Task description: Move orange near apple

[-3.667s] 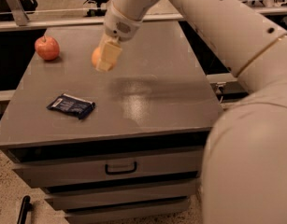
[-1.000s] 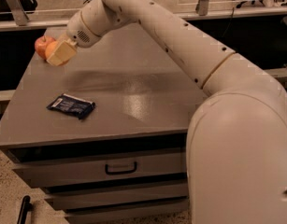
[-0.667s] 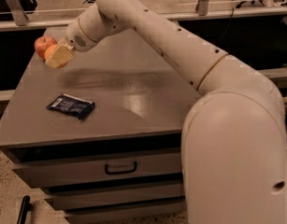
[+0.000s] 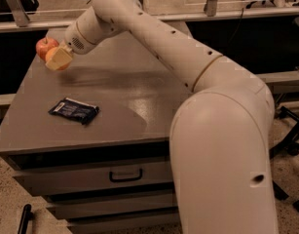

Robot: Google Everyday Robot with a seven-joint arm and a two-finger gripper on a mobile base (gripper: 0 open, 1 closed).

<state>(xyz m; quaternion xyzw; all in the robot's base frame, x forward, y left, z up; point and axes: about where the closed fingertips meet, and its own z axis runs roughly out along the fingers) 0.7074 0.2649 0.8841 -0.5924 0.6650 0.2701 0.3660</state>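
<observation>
The red apple (image 4: 44, 46) sits at the far left of the grey table top (image 4: 120, 101). My gripper (image 4: 58, 59) is right beside it, just in front and to its right, and is opening to let go of the orange (image 4: 52, 55). The orange shows only partly between the tan fingers, and it touches or nearly touches the apple. I cannot tell whether the orange rests on the table or hangs just above it.
A dark snack packet (image 4: 74, 110) lies on the table's front left. The table has drawers with a handle (image 4: 124, 175) below. My large white arm (image 4: 222, 145) fills the right side of the view. A rail (image 4: 154, 16) runs behind the table.
The gripper with the orange has travelled from the table's middle back to the far left, ending next to the apple. In the last second it has barely moved.
</observation>
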